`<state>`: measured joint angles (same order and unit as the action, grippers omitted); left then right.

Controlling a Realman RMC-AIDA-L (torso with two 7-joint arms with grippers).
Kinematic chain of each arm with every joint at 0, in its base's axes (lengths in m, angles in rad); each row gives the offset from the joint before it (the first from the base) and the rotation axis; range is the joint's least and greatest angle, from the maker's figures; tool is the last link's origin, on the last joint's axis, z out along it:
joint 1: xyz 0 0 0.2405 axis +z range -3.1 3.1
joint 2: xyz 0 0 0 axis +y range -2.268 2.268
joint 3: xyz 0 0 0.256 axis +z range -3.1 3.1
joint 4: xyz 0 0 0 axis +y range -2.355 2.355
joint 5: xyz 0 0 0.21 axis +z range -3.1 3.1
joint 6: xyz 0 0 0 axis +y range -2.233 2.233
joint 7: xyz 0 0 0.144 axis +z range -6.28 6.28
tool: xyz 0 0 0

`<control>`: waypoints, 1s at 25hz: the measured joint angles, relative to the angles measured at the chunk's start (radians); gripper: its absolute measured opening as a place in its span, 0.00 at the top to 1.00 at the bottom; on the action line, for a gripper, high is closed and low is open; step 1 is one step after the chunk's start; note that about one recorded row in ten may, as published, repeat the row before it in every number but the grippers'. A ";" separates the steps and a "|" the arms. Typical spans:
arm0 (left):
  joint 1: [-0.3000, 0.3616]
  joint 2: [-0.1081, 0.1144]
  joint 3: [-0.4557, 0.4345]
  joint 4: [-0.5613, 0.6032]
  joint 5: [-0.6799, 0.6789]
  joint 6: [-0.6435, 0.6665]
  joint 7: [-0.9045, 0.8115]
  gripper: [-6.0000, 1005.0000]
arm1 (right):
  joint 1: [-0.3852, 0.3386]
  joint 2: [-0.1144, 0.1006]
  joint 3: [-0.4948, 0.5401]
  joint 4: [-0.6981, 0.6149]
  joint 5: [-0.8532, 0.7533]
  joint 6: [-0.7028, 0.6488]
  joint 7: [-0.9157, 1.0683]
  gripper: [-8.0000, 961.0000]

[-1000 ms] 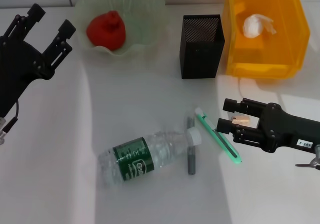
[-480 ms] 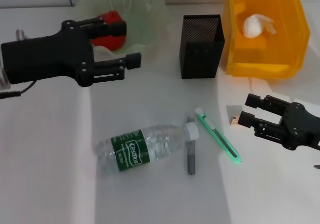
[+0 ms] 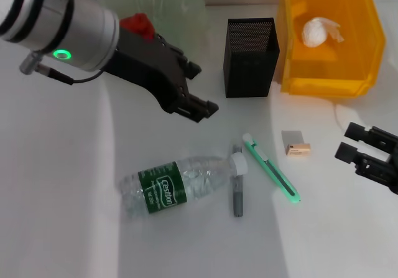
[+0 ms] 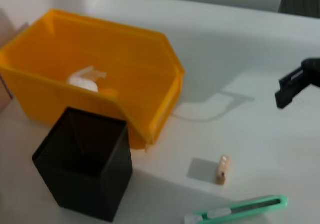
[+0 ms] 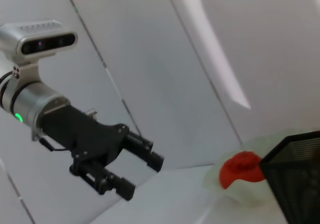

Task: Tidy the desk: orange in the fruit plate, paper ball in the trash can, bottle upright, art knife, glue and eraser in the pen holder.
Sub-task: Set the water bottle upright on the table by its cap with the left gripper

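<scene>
Since half a second ago, the left hand [image 3: 198,90] has been swung out from the fruit plate [image 3: 186,4] toward the middle of the worktop [image 3: 56,185], and the right hand [image 3: 350,141] has been drawn back to the right edge, leaving the eraser [image 3: 296,148] uncovered. The left hand's fingers are held apart and empty, above bare worktop just left of the pen holder [image 3: 250,57]. The right hand's fingers are also apart, holding nothing, near the eraser but clear of it. Below the left hand, the bottle [image 3: 180,186] is seen lying on its side, cap touching the glue [image 3: 238,188]; the art knife [image 3: 271,168] lies just beside, between glue and eraser. The orange [image 3: 138,25] is in the plate, the paper ball [image 3: 320,31] in the trash can [image 3: 323,82]. Open worktop is left along the near edge and far left.
</scene>
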<state>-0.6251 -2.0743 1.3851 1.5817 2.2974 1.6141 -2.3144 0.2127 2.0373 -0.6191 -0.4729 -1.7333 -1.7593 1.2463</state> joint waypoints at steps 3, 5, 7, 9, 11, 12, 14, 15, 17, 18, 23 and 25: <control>-0.053 -0.003 0.078 -0.010 0.064 0.004 -0.078 0.28 | -0.030 -0.009 0.018 -0.002 0.000 -0.006 -0.002 0.27; -0.063 -0.003 0.094 -0.013 0.070 0.004 -0.096 0.28 | -0.036 -0.010 0.018 -0.003 -0.001 -0.006 -0.002 0.27; -0.083 -0.004 0.126 -0.026 0.080 0.004 -0.130 0.28 | -0.041 -0.012 0.018 -0.003 -0.002 -0.005 -0.002 0.27; -0.105 -0.005 0.163 -0.055 0.095 -0.005 -0.169 0.28 | -0.043 -0.012 0.019 -0.003 -0.002 -0.002 -0.002 0.27; -0.120 -0.005 0.196 -0.088 0.101 -0.020 -0.188 0.28 | -0.041 -0.012 0.019 -0.003 -0.002 0.001 -0.002 0.27; -0.126 -0.005 0.213 -0.104 0.100 -0.030 -0.192 0.28 | -0.039 -0.012 0.019 -0.002 -0.002 0.001 -0.003 0.27; -0.135 -0.005 0.250 -0.139 0.095 -0.061 -0.199 0.28 | -0.033 -0.013 0.019 -0.002 -0.002 0.003 -0.002 0.27; -0.137 -0.005 0.259 -0.146 0.094 -0.069 -0.201 0.28 | -0.032 -0.013 0.019 -0.002 -0.002 0.003 -0.002 0.27; -0.140 -0.005 0.299 -0.171 0.092 -0.113 -0.214 0.28 | -0.030 -0.013 0.019 -0.001 -0.002 0.004 -0.002 0.27; -0.139 -0.005 0.333 -0.188 0.090 -0.151 -0.226 0.28 | -0.028 -0.013 0.019 0.000 -0.002 0.006 -0.002 0.27; -0.130 -0.006 0.415 -0.214 0.082 -0.240 -0.231 0.29 | -0.025 -0.010 0.018 0.002 -0.002 0.018 -0.002 0.27; -0.129 -0.006 0.425 -0.218 0.078 -0.251 -0.234 0.29 | -0.024 -0.009 0.017 0.002 -0.002 0.020 -0.002 0.27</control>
<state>-0.7538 -2.0801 1.8101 1.3639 2.3757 1.3628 -2.5487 0.1891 2.0283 -0.6023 -0.4705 -1.7351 -1.7391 1.2440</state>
